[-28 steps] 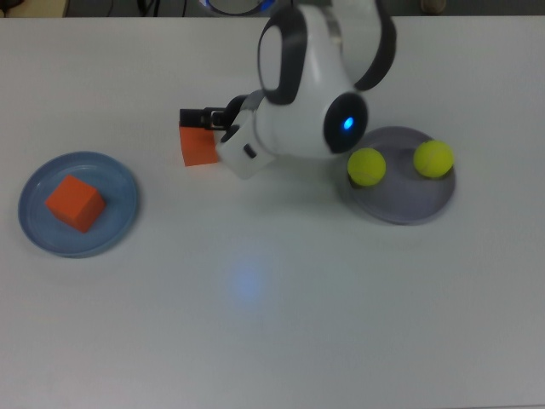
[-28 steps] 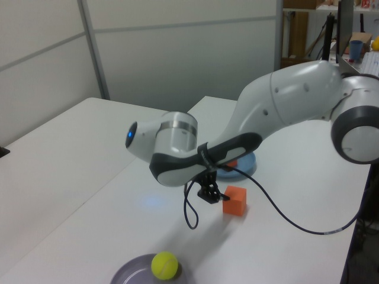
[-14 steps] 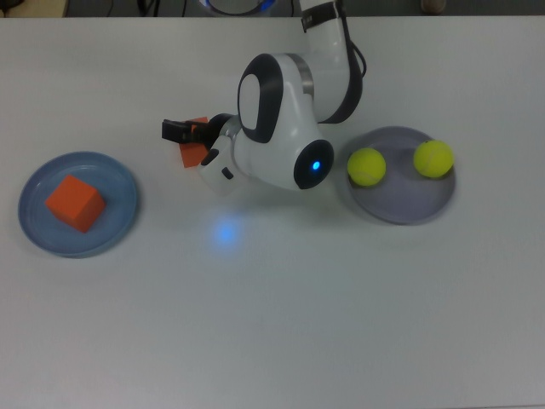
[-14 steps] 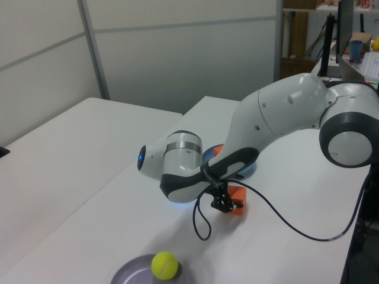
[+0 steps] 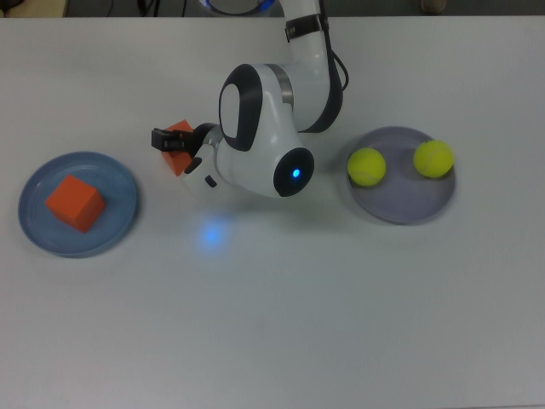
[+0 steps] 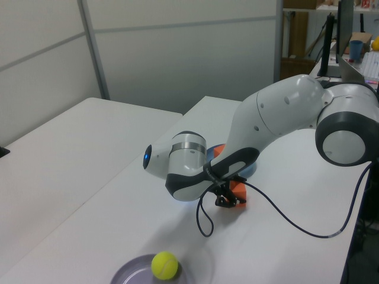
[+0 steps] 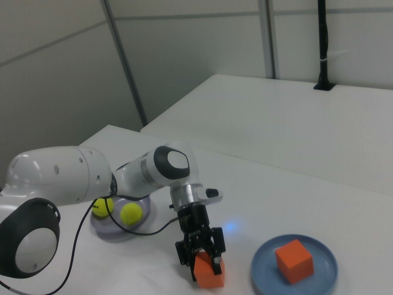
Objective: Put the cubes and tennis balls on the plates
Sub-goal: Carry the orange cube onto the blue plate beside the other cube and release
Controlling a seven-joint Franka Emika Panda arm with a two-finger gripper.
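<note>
1. As the arm swings toward the top view's left, the gripper now is closing on the second orange cube, which a second ago stood beside the open fingers on the desk.
2. In the top view the cube has shifted closer to the light blue plate and shows tilted, one corner up; whether it has left the desk cannot be told.
3. Across the scene, the first orange cube rests on the blue plate, unchanged.
4. Both tennis balls lie on the lavender plate, where they were before.
5. Judging by this, only the cube being gripped is left to place, and the blue plate near it, with bare room beside its cube, looks the likely spot.
</note>
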